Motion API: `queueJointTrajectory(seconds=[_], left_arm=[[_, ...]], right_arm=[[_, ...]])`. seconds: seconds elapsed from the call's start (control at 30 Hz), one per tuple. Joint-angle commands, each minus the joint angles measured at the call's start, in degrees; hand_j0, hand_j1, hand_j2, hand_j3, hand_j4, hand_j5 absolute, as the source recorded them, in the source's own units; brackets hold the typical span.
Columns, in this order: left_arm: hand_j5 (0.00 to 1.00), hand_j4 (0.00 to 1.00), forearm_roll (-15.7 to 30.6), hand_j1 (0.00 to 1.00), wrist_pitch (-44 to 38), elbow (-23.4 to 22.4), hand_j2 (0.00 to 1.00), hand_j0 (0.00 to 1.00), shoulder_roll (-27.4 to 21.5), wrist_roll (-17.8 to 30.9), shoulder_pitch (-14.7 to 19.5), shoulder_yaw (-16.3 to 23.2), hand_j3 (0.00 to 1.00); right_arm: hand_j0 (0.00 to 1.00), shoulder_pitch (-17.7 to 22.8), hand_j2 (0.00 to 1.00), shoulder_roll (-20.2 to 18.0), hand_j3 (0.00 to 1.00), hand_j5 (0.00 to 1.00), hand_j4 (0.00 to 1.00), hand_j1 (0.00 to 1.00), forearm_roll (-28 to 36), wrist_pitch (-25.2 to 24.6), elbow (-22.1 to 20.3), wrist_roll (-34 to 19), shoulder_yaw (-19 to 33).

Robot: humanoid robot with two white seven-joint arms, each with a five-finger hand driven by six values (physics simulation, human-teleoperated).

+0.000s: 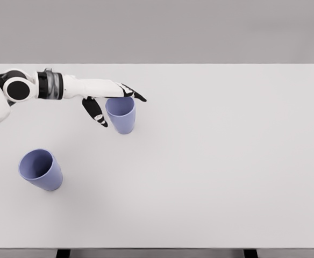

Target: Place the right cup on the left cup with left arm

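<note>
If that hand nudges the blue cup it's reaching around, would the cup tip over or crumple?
The right cup looks tall and tapers to a narrow base, so a push near its rim would probably tip it. Its smooth, even walls suggest stiff plastic that is unlikely to crumple. It appears empty, so likely light. The left hand has fingers spread around it, not yet closed.

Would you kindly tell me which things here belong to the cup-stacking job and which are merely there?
Part of the job:
- right cup
- left cup
- left robot hand, open at the right cup's rim

Not part of it:
- white table, which only bears the cups
</note>
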State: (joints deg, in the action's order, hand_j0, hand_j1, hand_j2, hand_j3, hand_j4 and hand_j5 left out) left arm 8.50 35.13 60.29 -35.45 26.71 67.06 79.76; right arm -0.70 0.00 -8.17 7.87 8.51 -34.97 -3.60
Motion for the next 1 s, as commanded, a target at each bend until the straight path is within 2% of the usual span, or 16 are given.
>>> queueJointTrajectory(seconds=[0.0, 0.03, 0.07, 0.1, 0.17, 0.2, 0.53, 0.6, 0.83, 0.97], left_arm=[[0.98, 0.98, -0.07, 0.98, -0.13, 0.00, 0.98, 0.98, 0.11, -0.35, 0.00, -0.93, 0.98], [0.90, 0.90, -0.07, 0.90, -0.13, 0.00, 0.90, 0.90, 0.12, -0.70, 0.00, -0.93, 0.90], [0.77, 0.77, 0.02, 0.77, -0.13, 0.00, 0.77, 0.77, 0.03, -0.96, 0.00, -0.93, 0.77], [0.70, 0.70, 0.02, 0.70, -0.13, 0.00, 0.70, 0.70, 0.03, -0.96, -0.09, -0.93, 0.70], [0.65, 0.65, 0.02, 0.65, -0.13, 0.00, 0.65, 0.65, -0.06, -0.96, -0.09, -0.93, 0.65], [0.58, 0.58, 0.11, 0.58, -0.13, 0.00, 0.58, 0.58, -0.15, -0.96, -0.09, -0.93, 0.58], [0.56, 0.56, 0.11, 0.56, -0.13, 0.62, 0.56, 0.56, -0.85, -0.79, -0.18, -0.93, 0.56], [0.56, 0.56, 0.20, 0.56, -0.13, 1.23, 0.56, 0.56, -1.03, -0.79, -0.35, -1.89, 0.56], [0.54, 0.54, 1.78, 0.54, -0.13, 9.58, 0.54, 0.54, -7.70, -0.52, 0.35, -2.77, 0.54], [0.54, 0.54, 5.12, 0.54, -0.13, 17.93, 0.54, 0.54, -15.17, -0.26, 1.76, -2.60, 0.54]], right_arm=[[1.00, 0.00, 1.00, 0.00, 1.00, 1.00, 1.00, 1.00, -0.09, 0.04, 0.02, -0.03, 0.00], [1.00, 0.00, 1.00, 0.00, 1.00, 1.00, 1.00, 1.00, -0.09, 0.04, 0.02, -0.03, 0.00], [1.00, 0.00, 1.00, 0.00, 1.00, 1.00, 1.00, 1.00, -0.09, 0.04, 0.02, -0.03, 0.00], [1.00, 0.00, 1.00, 0.00, 1.00, 1.00, 1.00, 1.00, -0.09, 0.04, 0.02, -0.03, 0.00], [1.00, 0.00, 1.00, 0.00, 1.00, 1.00, 1.00, 1.00, -0.09, 0.04, 0.02, -0.03, 0.00], [1.00, 0.00, 1.00, 0.00, 1.00, 1.00, 1.00, 1.00, -0.09, 0.04, 0.02, -0.03, 0.00], [1.00, 0.00, 1.00, 0.00, 1.00, 1.00, 1.00, 1.00, -0.09, 0.04, 0.02, -0.03, 0.00], [1.00, 0.00, 1.00, 0.00, 1.00, 1.00, 1.00, 1.00, -0.09, 0.04, 0.02, -0.03, 0.00], [1.00, 0.00, 1.00, 0.00, 1.00, 1.00, 1.00, 1.00, -0.09, 0.04, 0.02, -0.03, 0.00], [1.00, 0.00, 1.00, 0.00, 1.00, 1.00, 1.00, 1.00, -0.09, 0.04, 0.02, -0.03, 0.00]])
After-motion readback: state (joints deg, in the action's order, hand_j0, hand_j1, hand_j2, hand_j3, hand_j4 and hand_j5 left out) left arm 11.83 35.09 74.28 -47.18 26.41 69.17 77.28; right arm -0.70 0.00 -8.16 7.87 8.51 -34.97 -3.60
